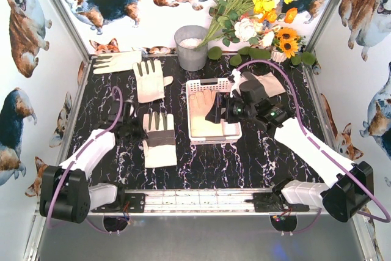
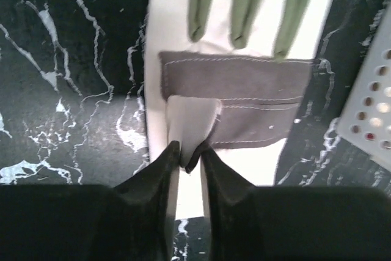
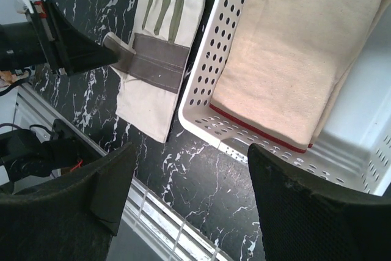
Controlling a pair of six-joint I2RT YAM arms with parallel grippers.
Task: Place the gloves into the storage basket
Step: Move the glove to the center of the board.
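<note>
A cream glove with a grey palm patch (image 1: pixel 160 140) (image 2: pixel 244 77) (image 3: pixel 159 59) lies flat on the black marble table, left of the storage basket (image 1: pixel 211 136) (image 2: pixel 372 102) (image 3: pixel 208 59). My left gripper (image 1: pixel 138 129) (image 2: pixel 189 151) (image 3: pixel 113 53) is shut on this glove's thumb, low at the table. A peach-tan glove (image 1: pixel 201 105) (image 3: pixel 287 59) lies inside the basket. My right gripper (image 1: pixel 219 110) (image 3: pixel 192 151) hangs open over the basket, holding nothing. Two more gloves (image 1: pixel 149 79) (image 1: pixel 116 61) lie at the back left, and another (image 1: pixel 269 82) sits partly hidden behind the right arm.
A grey round bucket (image 1: pixel 191 47) stands behind the basket, next to a bunch of flowers (image 1: pixel 256 4) at the back right. Corgi-printed walls close in the table on three sides. A metal rail (image 1: pixel 195 200) runs along the near edge.
</note>
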